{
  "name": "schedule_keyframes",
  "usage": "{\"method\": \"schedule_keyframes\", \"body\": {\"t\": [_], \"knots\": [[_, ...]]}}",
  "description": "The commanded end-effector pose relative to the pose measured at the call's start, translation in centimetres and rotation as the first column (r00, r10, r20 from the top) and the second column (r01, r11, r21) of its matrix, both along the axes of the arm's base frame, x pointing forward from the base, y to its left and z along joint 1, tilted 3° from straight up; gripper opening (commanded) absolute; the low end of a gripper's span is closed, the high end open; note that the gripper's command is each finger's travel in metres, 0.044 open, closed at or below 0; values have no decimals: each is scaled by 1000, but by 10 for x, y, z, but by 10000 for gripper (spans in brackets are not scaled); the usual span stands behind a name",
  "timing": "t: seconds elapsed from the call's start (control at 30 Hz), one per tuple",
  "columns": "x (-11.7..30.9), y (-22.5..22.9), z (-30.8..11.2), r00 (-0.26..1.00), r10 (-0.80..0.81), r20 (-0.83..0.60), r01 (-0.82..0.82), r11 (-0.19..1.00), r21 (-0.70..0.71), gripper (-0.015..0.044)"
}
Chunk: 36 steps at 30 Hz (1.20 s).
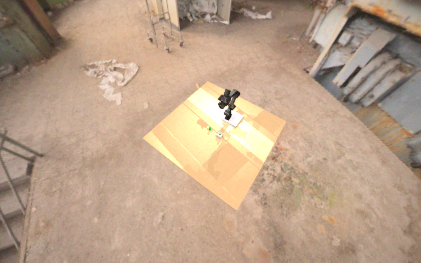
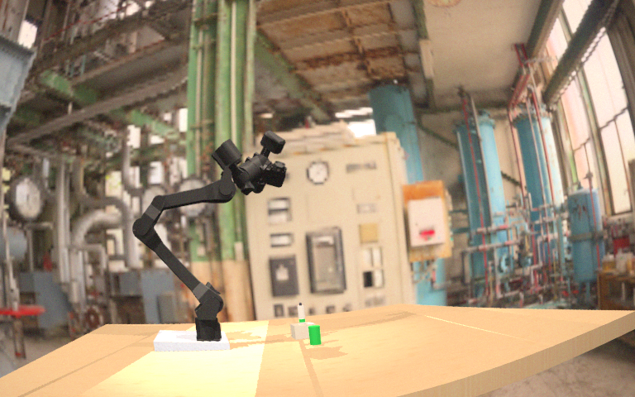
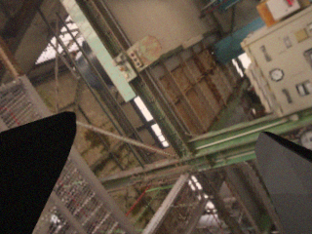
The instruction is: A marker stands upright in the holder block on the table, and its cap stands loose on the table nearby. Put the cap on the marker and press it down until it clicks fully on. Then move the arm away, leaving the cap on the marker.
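Note:
A white marker (image 2: 301,312) with a dark tip and a green band stands upright in the pale holder block (image 1: 219,136) (image 2: 298,331). Its tip is bare. The green cap (image 1: 209,128) (image 2: 315,335) stands upright and loose on the table (image 1: 186,148) (image 2: 398,360), apart from the block. In the exterior view it is just in front of the block and a little to the right. My gripper (image 2: 279,174) (image 3: 169,132) is open and empty, high above the table, between the arm's base and the block in the exterior view. The wrist view shows neither marker, block nor cap.
The arm's base stands on a white slab (image 1: 236,123) (image 2: 170,345) beside the block. The exterior view shows the table's near edge (image 2: 529,362) at the lower right. Background machinery and a floor lie beyond the table.

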State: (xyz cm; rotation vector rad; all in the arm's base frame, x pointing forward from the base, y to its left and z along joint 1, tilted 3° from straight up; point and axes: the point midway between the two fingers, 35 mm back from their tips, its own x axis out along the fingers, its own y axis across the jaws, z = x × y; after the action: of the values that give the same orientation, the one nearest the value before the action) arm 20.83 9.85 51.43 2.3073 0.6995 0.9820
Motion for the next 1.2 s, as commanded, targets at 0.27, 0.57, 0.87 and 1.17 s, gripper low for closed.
{"method": "schedule_keyframes", "body": {"t": [0.27, 0.57, 0.87, 1.17], "knots": [[96, -38, -71, 901, -430, 55, 405, 789, -462, 248], [145, -82, -158, 833, -520, 186, 388, 312, -867, 248], [151, -121, -238, 912, -364, 189, 138, -162, -977, 248], [125, -156, -309, 996, -56, -65, -85, -557, -826, 248]]}}
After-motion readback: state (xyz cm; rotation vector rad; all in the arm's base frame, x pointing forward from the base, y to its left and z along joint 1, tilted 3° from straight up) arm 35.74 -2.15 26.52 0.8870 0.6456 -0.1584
